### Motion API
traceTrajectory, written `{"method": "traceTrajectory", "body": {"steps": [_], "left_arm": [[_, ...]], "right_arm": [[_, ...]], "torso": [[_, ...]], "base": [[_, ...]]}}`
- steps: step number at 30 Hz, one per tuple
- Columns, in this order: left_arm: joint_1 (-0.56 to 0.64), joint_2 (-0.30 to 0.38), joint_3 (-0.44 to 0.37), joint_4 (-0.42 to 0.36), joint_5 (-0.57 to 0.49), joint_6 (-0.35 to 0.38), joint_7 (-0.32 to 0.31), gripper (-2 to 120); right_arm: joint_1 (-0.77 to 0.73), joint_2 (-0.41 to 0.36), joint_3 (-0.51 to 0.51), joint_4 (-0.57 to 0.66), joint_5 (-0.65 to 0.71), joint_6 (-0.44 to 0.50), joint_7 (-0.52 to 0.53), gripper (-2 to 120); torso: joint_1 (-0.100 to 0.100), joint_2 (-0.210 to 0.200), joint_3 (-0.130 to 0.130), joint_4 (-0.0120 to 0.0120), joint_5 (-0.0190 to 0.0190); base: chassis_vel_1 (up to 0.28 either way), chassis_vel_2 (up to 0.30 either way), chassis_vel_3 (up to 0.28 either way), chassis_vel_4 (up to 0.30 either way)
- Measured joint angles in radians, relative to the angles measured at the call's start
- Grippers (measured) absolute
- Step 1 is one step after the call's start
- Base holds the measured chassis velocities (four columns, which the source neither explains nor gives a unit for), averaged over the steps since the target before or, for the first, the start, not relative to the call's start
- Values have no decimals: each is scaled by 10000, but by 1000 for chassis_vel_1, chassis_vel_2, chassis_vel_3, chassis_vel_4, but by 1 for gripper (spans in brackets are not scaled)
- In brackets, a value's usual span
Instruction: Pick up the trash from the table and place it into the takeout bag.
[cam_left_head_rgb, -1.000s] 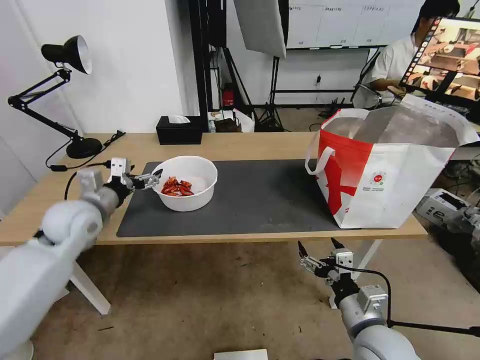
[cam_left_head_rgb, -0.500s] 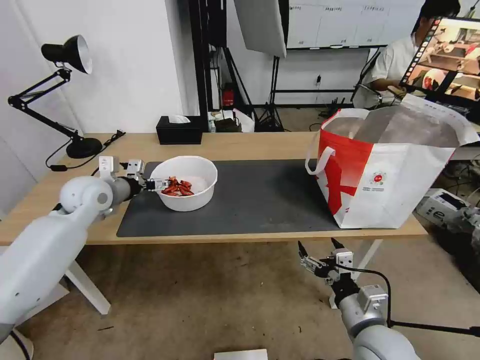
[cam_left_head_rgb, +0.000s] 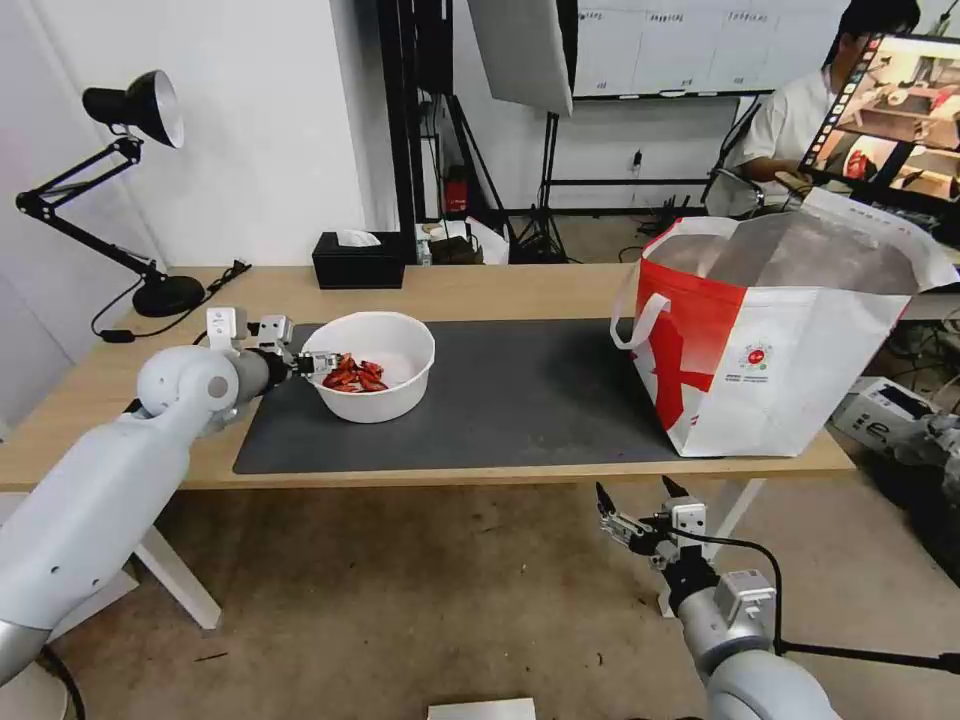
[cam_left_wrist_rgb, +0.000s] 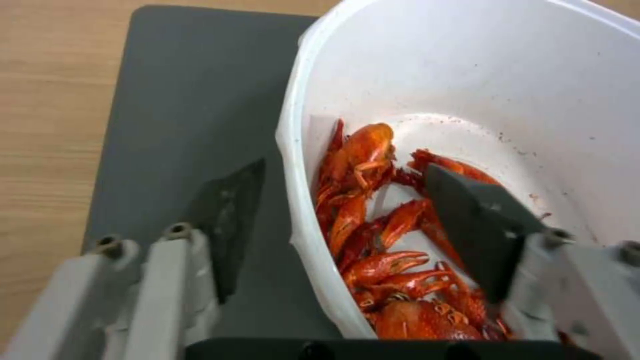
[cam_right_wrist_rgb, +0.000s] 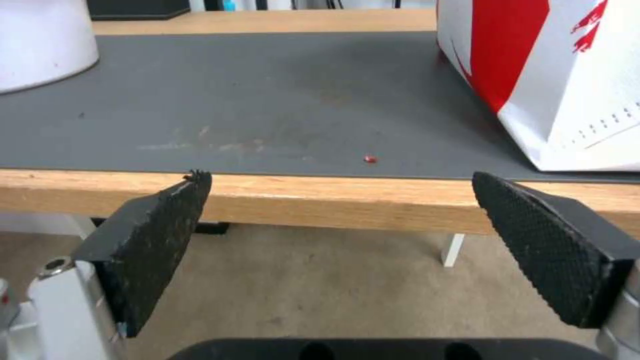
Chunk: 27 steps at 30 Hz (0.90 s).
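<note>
Risk: clamping the thin rim off-centre may tip the white bowl (cam_left_head_rgb: 371, 366) and spill its red scraps (cam_left_wrist_rgb: 373, 235). The left end effector (cam_left_wrist_rgb: 347, 230), closing, straddles the bowl's rim, opposite the takeout bag (cam_left_head_rgb: 775, 330). The right end effector (cam_left_head_rgb: 630, 510) hangs released just off the bench's front edge.

Smooth white-grey rounded left arm shell (cam_left_head_rgb: 100, 500); grey metal finger links with round bolts, flat black textured pads (cam_right_wrist_rgb: 153, 240). Right arm (cam_left_head_rgb: 740, 640): grey cylindrical wrist, black cable, small white camera block.
</note>
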Motion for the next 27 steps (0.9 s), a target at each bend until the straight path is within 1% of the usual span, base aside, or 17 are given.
{"method": "traceTrajectory", "body": {"steps": [2,3,4,5,7,8,11,12,13,16,21,23,24,26,27], "left_arm": [[-8,7,47,32,-107,-5,-43,52],[-21,15,68,36,-143,-6,-65,49],[-21,15,68,36,-143,-6,-65,49],[-50,32,107,46,-187,-9,-84,42],[-103,38,155,71,-257,-12,-118,34],[-103,38,155,71,-257,-12,-118,34],[-143,42,183,60,-369,-17,-191,19],[-143,42,183,60,-369,-17,-191,19],[-143,43,183,45,-397,-18,-210,16],[-89,36,115,-18,-603,-23,-362,1],[3,-27,-73,-145,-734,-27,-558,0],[88,-9,-264,-411,-803,-49,-627,0],[88,-9,-264,-411,-803,-49,-627,0],[135,100,-435,-697,-871,-253,-659,0],[144,174,-546,-883,-946,-474,-731,0]], "right_arm": [[0,0,0,0,0,0,0,100],[-1,0,0,0,0,0,0,100],[-1,0,0,0,0,0,0,100],[0,0,0,0,0,0,0,100],[0,0,0,0,0,0,0,100],[0,0,0,0,0,0,0,100],[0,0,0,0,0,0,0,100],[0,0,0,0,0,0,0,100],[0,0,0,0,0,0,0,100],[0,0,0,0,0,0,0,100],[0,0,0,0,0,0,0,100],[0,0,0,0,0,0,0,100],[0,0,0,0,0,0,0,100],[0,0,0,0,0,0,0,100],[0,0,0,0,0,0,0,100]], "torso": [[0,0,0,1,0],[0,1,0,1,0],[0,1,0,1,0],[0,1,0,1,0],[-1,1,0,1,0],[-1,1,0,1,0],[0,2,0,0,0],[0,2,0,0,0],[0,2,0,0,0],[-1,2,0,0,0],[-1,1,0,0,-1],[0,2,0,0,-1],[0,2,0,0,-1],[0,1,0,0,-1],[-1,2,0,1,0]], "base": [[0,0,0,0],[0,0,0,0],[0,0,0,0],[0,0,0,0],[0,0,0,0],[0,0,0,0],[0,0,0,0],[0,0,0,0],[0,0,0,0],[0,0,0,0],[0,0,0,0],[0,0,0,0],[0,0,0,0],[0,0,0,0],[0,0,0,0]]}}
